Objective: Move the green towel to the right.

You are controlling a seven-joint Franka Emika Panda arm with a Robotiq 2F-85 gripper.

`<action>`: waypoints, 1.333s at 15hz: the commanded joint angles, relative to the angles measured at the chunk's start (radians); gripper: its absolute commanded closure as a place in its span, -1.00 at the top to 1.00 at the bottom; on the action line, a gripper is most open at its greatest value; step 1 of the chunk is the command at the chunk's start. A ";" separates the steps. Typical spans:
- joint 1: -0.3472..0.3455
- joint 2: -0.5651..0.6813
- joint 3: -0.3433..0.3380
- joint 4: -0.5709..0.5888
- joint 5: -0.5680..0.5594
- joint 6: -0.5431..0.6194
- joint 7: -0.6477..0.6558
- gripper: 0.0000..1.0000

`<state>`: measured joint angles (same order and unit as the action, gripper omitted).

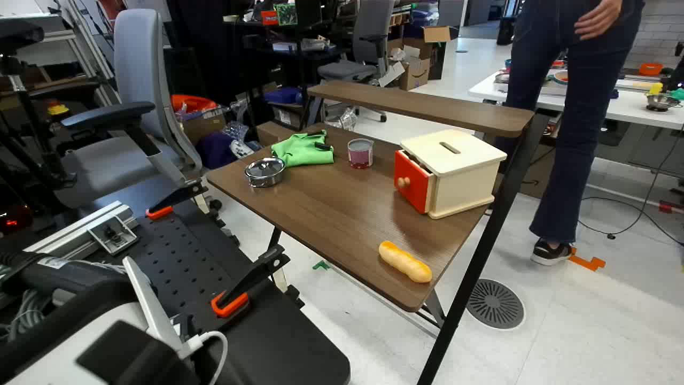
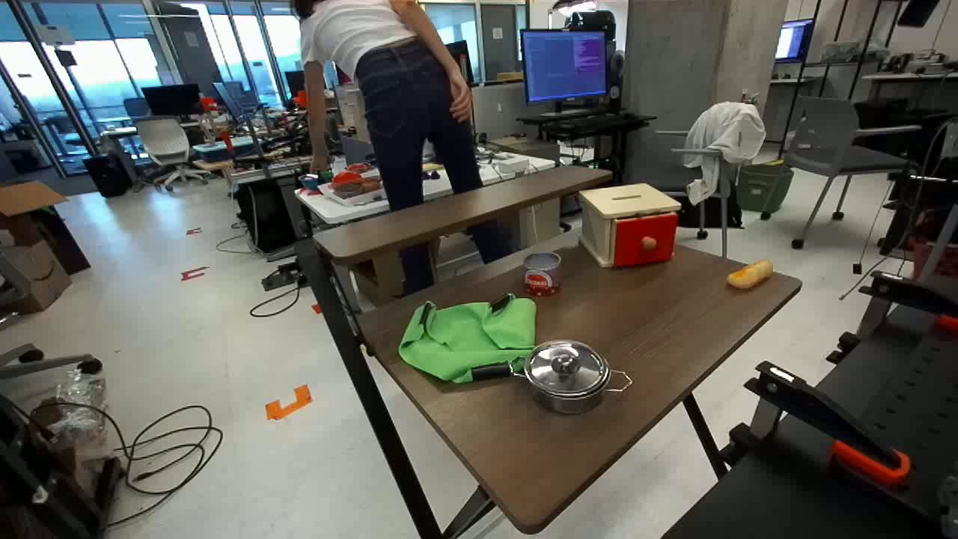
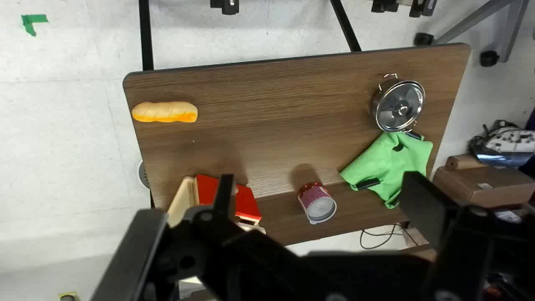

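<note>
Robotiq gripper point(image 3: 319, 179), 2 jaws spread; green towel point(image 3: 388, 165), untouched, lies right of the gap's centre in wrist view.

You're in what looks like a lab or workshop within an open-plan office. In an exterior view you can see the office side: a lit monitor point(image 2: 565, 67) with lines of text, a concrete column point(image 2: 677, 67) and tall glass panes point(image 2: 93, 71). You get the workshop side in an exterior view: a black bench point(image 1: 283, 339) near a grey office chair point(image 1: 138, 64), rows of holes in the bench top, clamps point(image 1: 250, 280) and a metal profile point(image 1: 76, 234) on it, cardboard boxes point(image 1: 414, 74) beyond, and orange tape point(image 1: 590, 263) on the floor point(image 1: 604, 331).
</note>
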<state>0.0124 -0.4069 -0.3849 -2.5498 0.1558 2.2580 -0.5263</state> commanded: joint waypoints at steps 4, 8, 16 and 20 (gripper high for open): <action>-0.030 0.004 0.029 0.002 0.015 -0.005 -0.010 1.00; -0.028 0.009 0.032 0.001 0.007 -0.007 -0.015 1.00; 0.052 0.101 0.138 -0.034 0.047 0.009 -0.044 1.00; 0.092 0.241 0.226 -0.003 0.072 0.031 0.011 1.00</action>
<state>0.0844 -0.2808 -0.2128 -2.5947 0.1904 2.2594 -0.5337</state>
